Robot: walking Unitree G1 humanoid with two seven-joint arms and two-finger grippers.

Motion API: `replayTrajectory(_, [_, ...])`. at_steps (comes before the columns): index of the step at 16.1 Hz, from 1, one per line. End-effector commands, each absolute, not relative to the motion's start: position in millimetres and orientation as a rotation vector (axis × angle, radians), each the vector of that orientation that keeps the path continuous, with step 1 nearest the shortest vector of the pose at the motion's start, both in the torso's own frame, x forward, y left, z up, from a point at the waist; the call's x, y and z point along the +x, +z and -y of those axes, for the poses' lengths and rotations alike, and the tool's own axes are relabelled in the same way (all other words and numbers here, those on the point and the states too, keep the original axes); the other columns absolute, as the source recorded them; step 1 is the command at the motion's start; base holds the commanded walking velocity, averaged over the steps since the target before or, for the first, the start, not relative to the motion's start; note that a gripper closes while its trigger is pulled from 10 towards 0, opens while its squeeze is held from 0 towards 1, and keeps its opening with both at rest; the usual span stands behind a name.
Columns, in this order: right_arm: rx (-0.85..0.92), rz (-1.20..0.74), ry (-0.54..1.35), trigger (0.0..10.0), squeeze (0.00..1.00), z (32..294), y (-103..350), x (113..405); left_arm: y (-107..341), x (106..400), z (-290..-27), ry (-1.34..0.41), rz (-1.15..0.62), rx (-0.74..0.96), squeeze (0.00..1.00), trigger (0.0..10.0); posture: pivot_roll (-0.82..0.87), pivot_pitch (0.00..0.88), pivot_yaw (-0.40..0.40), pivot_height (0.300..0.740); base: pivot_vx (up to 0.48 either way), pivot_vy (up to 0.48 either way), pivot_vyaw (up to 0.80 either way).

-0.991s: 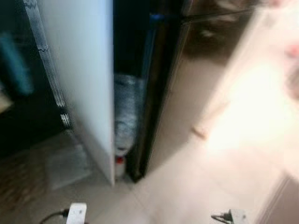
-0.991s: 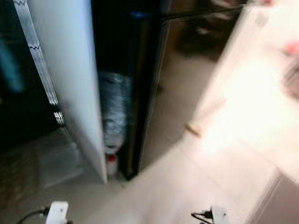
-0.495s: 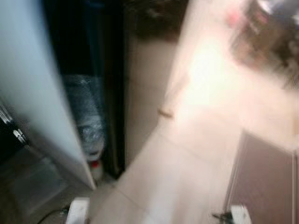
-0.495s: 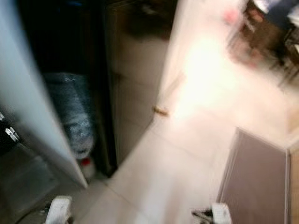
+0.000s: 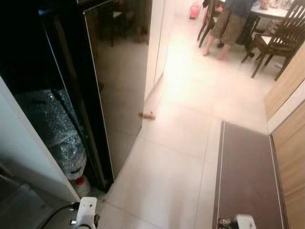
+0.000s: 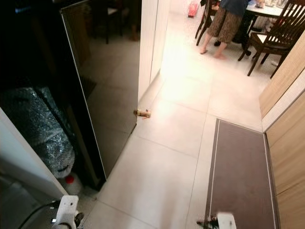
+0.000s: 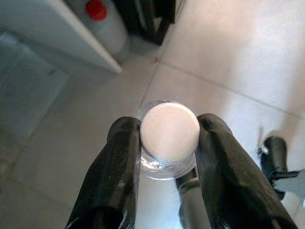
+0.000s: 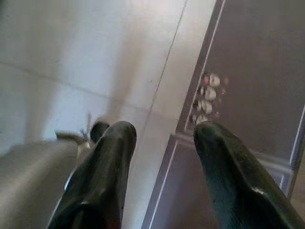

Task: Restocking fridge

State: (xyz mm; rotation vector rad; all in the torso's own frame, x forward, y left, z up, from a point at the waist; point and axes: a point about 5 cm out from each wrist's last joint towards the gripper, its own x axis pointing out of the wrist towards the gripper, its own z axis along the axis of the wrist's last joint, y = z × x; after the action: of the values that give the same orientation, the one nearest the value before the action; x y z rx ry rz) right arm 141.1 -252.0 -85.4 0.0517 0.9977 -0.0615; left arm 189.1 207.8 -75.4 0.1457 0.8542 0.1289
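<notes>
Pale tiled floor (image 5: 167,162) runs fwd toward a dining area; dark glossy fridge (image 5: 112,81) stands at the robot's left.

Task thing: a clear bottle w/ white ribbed cap (image 7: 169,132), seen cap-on in the left wrist view, clamped between the two black fingers (image 7: 118,176) of the left gripper (image 7: 167,136). It hangs low over the floor tiles near the fridge's bottom corner. Left arm's white wrist shows at the lower edge of the head views (image 5: 86,212).

Right gripper (image 8: 162,143) has its fingers (image 8: 102,171) spread apart, nothing between them, over the seam where tile meets a brown floor mat (image 5: 245,181). That mat lies along a wood-panelled wall (image 5: 288,138) on the right.

Beside the fridge, left: a white panel (image 5: 28,148), and between the two a bulky thing wrapped in bubble wrap (image 5: 55,129), plus a white jug w/ red cap (image 5: 81,183) on the floor just below it.

Small door stop (image 5: 147,115) sits by the fridge's far corner. Far back: a person standing (image 5: 228,24) at a table w/ dark wooden chairs (image 5: 281,33).
</notes>
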Motion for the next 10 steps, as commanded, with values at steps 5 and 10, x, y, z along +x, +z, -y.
replayTrajectory(5, [0.054, -0.982, -0.077, 10.0, 0.00, 255.7, -84.0, 141.0, -77.8, 184.6, -207.8, 0.123, -0.870, 0.147, 0.00, 10.0, 0.02, 0.028, -0.079, 0.740, 0.000, 0.000, 0.00])
replayTrajectory(10, [0.053, -0.988, -0.075, 10.0, 0.00, 255.6, -84.1, 141.4, -79.3, 182.6, -206.5, 0.115, -0.882, 0.132, 0.00, 10.0, 0.02, 0.027, -0.080, 0.740, 0.000, 0.000, -0.12])
